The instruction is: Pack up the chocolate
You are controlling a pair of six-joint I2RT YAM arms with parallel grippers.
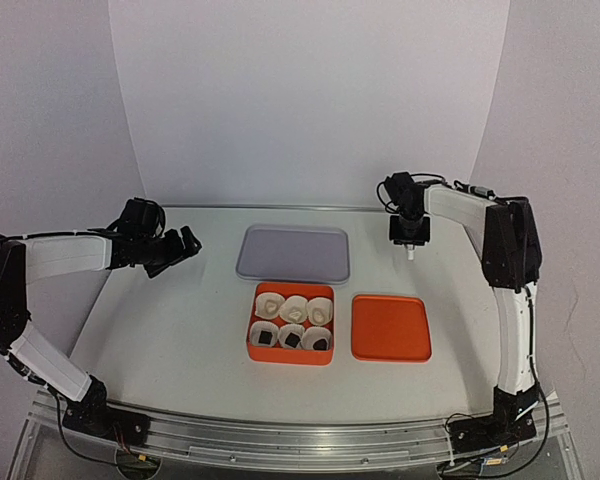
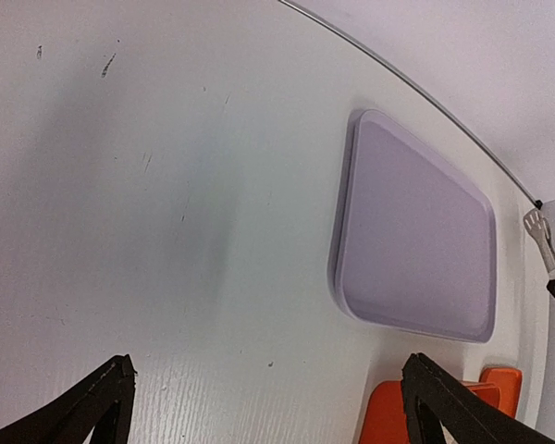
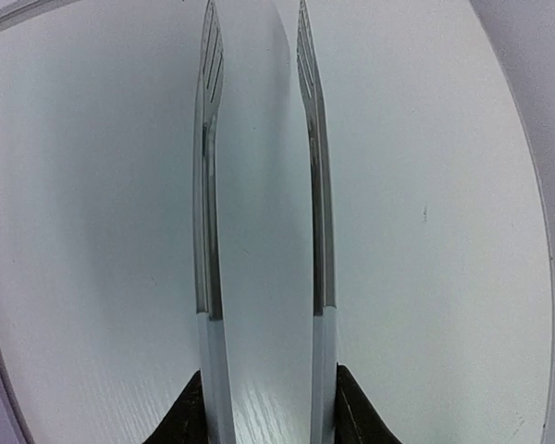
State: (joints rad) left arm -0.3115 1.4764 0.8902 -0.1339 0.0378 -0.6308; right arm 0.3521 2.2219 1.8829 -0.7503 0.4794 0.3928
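An orange box [image 1: 252, 340] sits mid-table with six white paper cups in it. The chocolate lies in the cups: dark pieces [image 1: 292, 340] in the front row, pale pieces [image 1: 295, 307] in the back row. My left gripper [image 1: 180, 250] is open and empty, above the table left of the box; in the left wrist view [image 2: 268, 407] its fingers [image 2: 102, 398] stand wide apart. My right gripper [image 1: 410, 238] is part open on metal tongs [image 3: 208, 185], held above the table at the back right. The tongs' two arms are apart with nothing between them.
A grey tray [image 1: 294, 252] lies behind the box and shows in the left wrist view [image 2: 416, 231]. The orange square lid [image 1: 390, 327] lies flat to the right of the box. A corner of the orange box [image 2: 388, 421] shows by my left fingers.
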